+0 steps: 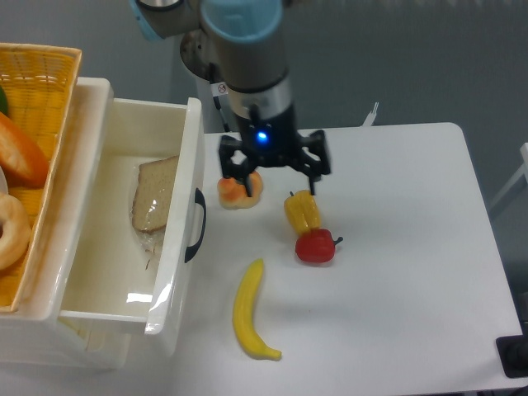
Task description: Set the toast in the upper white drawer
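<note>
The toast [154, 195] lies flat inside the upper white drawer [180, 247], about midway along its length and close to the wall that bears the dark curved handle [198, 225]; its clear wrap trails toward the drawer's front end. The gripper [273, 175] hangs over the white surface [396, 272], well apart from the toast and outside the drawer — its jaws stand wide and hold nothing. One fingertip is just over the round orange-pink bun [238, 189], which sits near the back edge of the surface beside the drawer; the other is above the yellow pepper [302, 212]. A red pepper [317, 246] touches the yellow one on the side toward the front edge, and a banana [249, 311] lies nearer the front edge, just beside the drawer. At the left edge of the view a woven yellow basket [41, 78] sits on top of the drawer unit, with baked goods inside it that are cut off by the frame.
</note>
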{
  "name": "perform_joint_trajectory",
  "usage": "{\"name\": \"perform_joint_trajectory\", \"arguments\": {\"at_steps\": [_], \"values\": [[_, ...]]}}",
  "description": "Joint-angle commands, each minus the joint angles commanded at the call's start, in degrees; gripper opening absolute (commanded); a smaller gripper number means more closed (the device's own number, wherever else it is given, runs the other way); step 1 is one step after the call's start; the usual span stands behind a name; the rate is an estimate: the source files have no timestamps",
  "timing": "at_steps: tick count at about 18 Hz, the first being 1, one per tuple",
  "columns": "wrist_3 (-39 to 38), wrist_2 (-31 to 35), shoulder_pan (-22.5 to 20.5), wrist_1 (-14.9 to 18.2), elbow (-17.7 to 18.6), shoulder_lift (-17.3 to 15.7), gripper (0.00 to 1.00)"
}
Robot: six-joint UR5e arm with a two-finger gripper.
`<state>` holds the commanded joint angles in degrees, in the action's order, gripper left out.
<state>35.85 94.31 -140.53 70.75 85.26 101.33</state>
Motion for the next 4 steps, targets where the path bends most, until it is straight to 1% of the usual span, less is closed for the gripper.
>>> {"name": "perform_joint_trajectory", "arguments": {"at_steps": [2, 4], "values": [[0.45, 0.09, -0.62, -1.31, -0.18, 1.58, 1.00], [0.45, 0.09, -1.23, -2.20, 0.00, 2.11, 1.00]]}}
